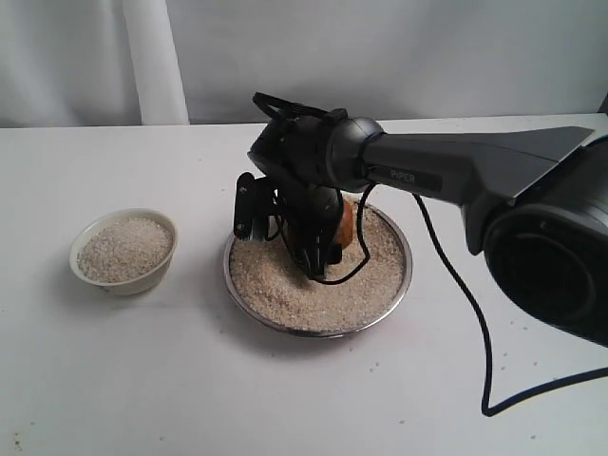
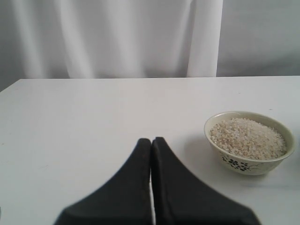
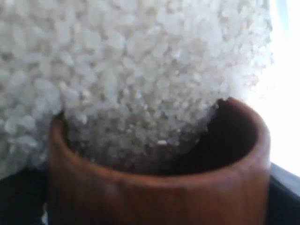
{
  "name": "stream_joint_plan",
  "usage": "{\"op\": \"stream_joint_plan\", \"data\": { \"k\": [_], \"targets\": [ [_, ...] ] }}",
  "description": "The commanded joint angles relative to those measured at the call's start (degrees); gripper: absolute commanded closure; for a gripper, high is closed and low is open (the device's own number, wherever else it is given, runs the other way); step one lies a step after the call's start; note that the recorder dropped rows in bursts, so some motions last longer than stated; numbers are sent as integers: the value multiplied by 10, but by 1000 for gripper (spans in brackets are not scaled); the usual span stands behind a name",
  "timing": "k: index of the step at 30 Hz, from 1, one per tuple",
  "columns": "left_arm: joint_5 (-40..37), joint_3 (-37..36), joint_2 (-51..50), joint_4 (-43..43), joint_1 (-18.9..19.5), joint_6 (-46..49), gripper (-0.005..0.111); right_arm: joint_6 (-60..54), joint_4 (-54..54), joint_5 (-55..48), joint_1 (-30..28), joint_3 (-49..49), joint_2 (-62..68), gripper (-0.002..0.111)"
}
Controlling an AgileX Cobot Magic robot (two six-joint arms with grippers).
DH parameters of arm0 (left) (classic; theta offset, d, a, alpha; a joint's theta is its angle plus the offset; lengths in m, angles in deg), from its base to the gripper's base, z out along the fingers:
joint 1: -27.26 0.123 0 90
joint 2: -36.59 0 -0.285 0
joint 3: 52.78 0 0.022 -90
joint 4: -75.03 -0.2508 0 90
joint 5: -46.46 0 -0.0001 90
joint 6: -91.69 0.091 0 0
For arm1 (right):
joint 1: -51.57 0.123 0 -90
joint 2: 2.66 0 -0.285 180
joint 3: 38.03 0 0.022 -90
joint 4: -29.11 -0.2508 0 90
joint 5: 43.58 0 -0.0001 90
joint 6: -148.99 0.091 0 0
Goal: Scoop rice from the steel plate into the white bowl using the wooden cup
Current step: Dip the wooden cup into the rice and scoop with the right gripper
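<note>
While the right gripper (image 1: pixel 321 255) clasps the brown wooden cup (image 3: pixel 159 197), mouth dug into pale rice (image 3: pixel 140 70) on the shiny steel plate (image 1: pixel 406 274) mid-frame, drive forward, then tip upright; left gripper (image 2: pixel 151 157) idles closed.

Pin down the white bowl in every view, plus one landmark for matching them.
Exterior view: the white bowl, full of rice, at left, apart from the steel plate.
Left wrist view: lower right, beside the shut fingers.
Right wrist view: not in it; only the wooden cup and rice.
Landmark: the white backdrop fold behind the table, in exterior and left wrist views only.
</note>
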Motion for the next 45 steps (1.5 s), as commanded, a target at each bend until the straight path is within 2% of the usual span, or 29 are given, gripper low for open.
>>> {"op": "stream_joint_plan", "data": {
  "k": [1,18,22,29,36,45],
  "targets": [
    [3,-1,1,0,-1,-2,107,4,-110,43,1,-10,28,108],
    [3,-1,1,0,-1,-2,107,-7,-156,20,0,-11,25,108],
    [3,-1,1,0,-1,-2,107,-8,-178,43,-10,-40,11,108],
    [3,-1,1,0,-1,-2,107,-53,-274,235,-50,-195,-52,108],
    [3,-1,1,0,-1,-2,107,-75,-305,379,-73,-323,-96,108],
    [3,-1,1,0,-1,-2,107,-79,-338,525,-93,-429,-155,108]
  ]
}}
